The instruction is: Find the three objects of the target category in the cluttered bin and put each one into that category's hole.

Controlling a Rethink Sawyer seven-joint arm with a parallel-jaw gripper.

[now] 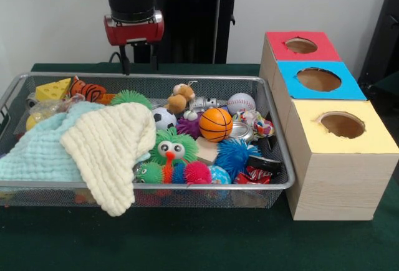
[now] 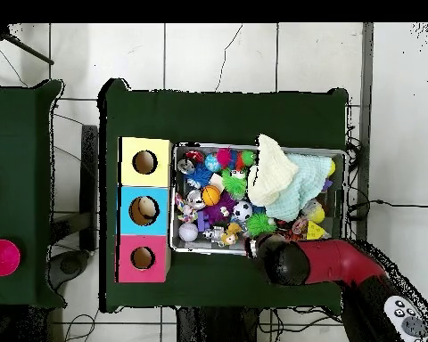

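My tool hangs above the bin's far rim, prongs apart, empty | cloths below it | holed boxes beside bin on counter

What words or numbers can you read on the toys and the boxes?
None can be read.
The red box, blue box and yellow box are plain, with only holes.
The crumpled packet at the bin's front corner has print, too blurred to read.
The balls and toys show no letters.
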